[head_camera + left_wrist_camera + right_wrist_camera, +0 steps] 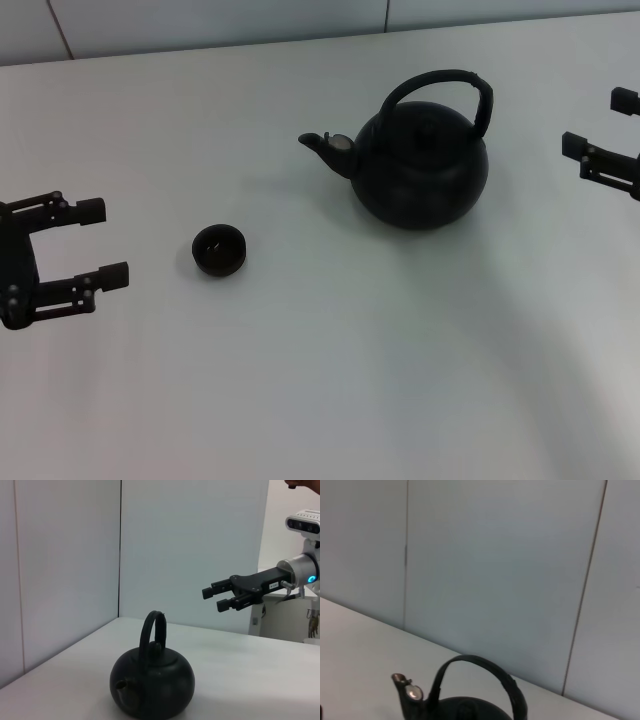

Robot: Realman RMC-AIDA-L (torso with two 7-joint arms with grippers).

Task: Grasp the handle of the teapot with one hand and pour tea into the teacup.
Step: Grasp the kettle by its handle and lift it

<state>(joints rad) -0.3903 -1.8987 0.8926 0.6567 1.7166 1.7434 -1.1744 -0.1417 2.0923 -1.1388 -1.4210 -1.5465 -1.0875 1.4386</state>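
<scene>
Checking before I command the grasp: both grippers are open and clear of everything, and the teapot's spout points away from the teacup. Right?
Not quite. In the head view the teapot's spout points toward the teacup. The rest holds: the left gripper and right gripper are open and touch nothing.

White table [300, 400]; pale panelled wall [495, 580] behind, dark vertical seams; even light.

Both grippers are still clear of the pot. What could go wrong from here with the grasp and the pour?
1. The handle stands upright as a thin arch; the open right gripper might nudge the teapot rather than close around it.
2. The teacup is tiny and sits apart from the spout, so the pour could miss.
3. The left gripper hangs near the teacup and could bump it.
</scene>
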